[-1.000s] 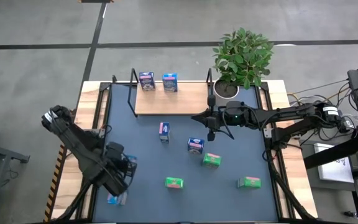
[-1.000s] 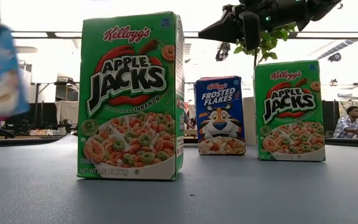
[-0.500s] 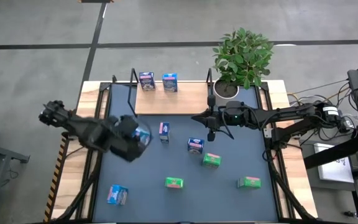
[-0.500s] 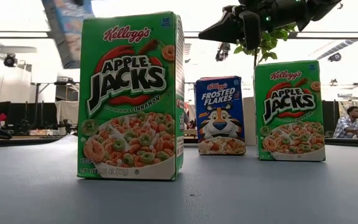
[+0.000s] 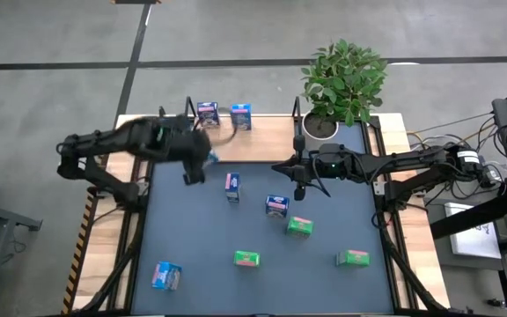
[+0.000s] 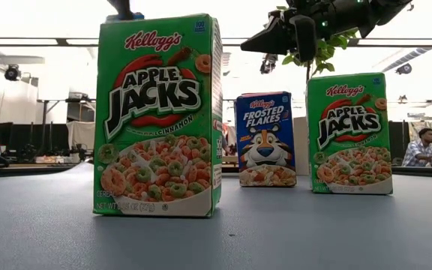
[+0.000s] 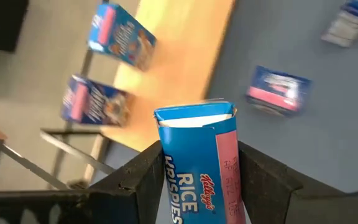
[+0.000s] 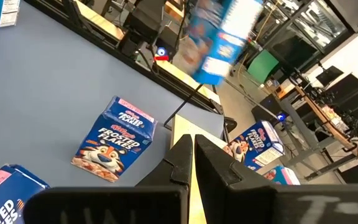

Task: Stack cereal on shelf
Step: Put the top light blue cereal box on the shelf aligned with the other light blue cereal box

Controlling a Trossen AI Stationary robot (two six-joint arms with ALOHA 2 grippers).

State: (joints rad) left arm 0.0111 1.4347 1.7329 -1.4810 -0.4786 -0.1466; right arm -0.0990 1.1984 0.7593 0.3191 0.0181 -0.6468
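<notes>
The Rice Krispies box (image 7: 201, 163) sits clamped between the left gripper (image 7: 197, 180)'s two dark fingers, upright in the grasp with its open top flap showing. In the high view that gripper (image 5: 202, 157) hangs over the front edge of the shelf (image 5: 267, 145), towards its left wire end. The shelf's wooden board lies along the table's far edge, and two boxes already stand on it — a purple box (image 5: 207, 114) and a light blue box (image 5: 241, 116), side by side near the board's back edge.

The step in hand looks like the placing. To do it well, the carried box should come down upright on bare wood, clear of the two standing boxes and of the black wire frame. The fingers should let go only once the base rests flat; a tilted release would likely tip so narrow a box.

Farther out on the dark table mat (image 5: 201, 238), more cereal waits: two Frosted Flakes boxes (image 5: 232, 186) and (image 5: 276, 205) near the middle. Three green boxes (image 5: 300, 226), (image 5: 246, 258), (image 5: 353, 257) stand nearer the front edge, and a blue box (image 5: 165, 276) lies by the front left corner.

The right gripper (image 5: 298, 169) hovers just off the shelf's right end, its jaws clenched on nothing, beside the potted plant (image 5: 341, 84) at the far right corner.
</notes>
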